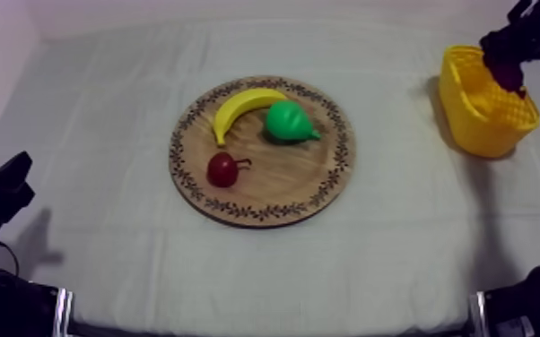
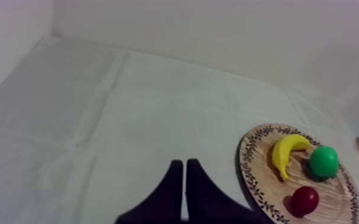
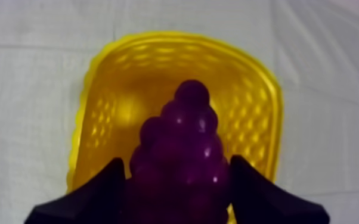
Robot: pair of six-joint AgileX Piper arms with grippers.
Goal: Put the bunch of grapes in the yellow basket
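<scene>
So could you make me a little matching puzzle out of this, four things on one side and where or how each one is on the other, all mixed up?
Things:
1. bunch of grapes
2. banana
3. small red fruit
4. left gripper

Where or how:
A. fingers together, holding nothing
B. on the wooden board, right beside the pear
C. held by the right gripper over the yellow basket
D. on the board, apart from the other fruit

Pairs: 1-C, 2-B, 3-D, 4-A.
</scene>
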